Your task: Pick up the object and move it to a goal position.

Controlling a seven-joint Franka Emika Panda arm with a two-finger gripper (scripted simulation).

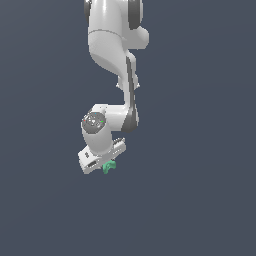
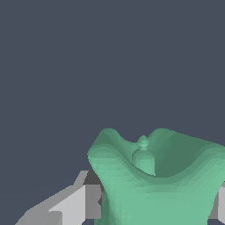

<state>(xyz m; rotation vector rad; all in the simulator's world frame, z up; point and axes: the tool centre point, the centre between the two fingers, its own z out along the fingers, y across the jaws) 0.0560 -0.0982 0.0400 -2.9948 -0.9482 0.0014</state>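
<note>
The teal-green star-shaped object (image 1: 109,166) shows just under the white gripper (image 1: 106,165) in the exterior view, mostly covered by the hand. In the wrist view the object (image 2: 158,184) fills the space between the two grey fingers (image 2: 74,204), pressed against both. The gripper is shut on it. Whether the object rests on the dark floor or hangs above it cannot be told.
The white arm (image 1: 112,45) reaches down from the top of the exterior view. The ground (image 1: 200,175) is a plain dark grey-blue surface with no other objects and no visible goal marker.
</note>
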